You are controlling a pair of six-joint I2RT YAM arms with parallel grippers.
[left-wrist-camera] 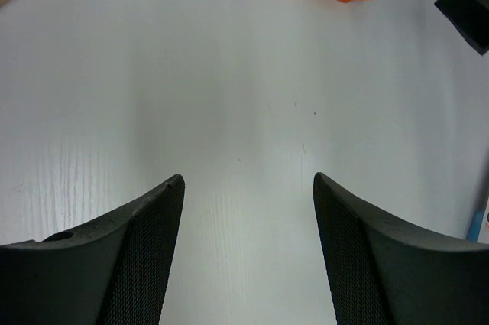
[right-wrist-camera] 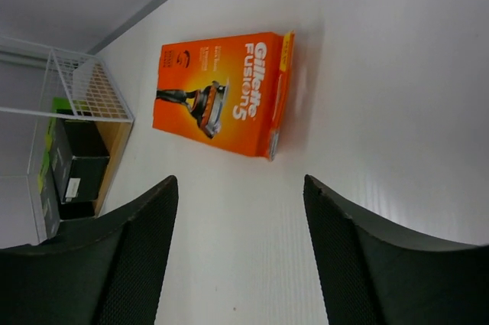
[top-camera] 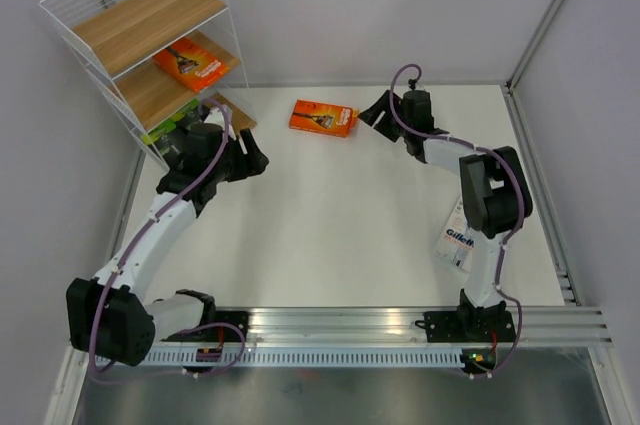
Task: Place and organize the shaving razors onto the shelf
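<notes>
Lying flat on the counter (top-camera: 330,230), orange pack (top-camera: 323,117) sits just ahead of right hand (right-wrist-camera: 241,187), long axis running roughly toward it. Right hand wide open, empty, nearer than left hand (left-wrist-camera: 248,183), which is also open and empty.

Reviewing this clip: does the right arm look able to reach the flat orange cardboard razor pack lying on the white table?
Probably yes. The open right gripper faces the orange razor pack, with only bare white table between them.
</notes>
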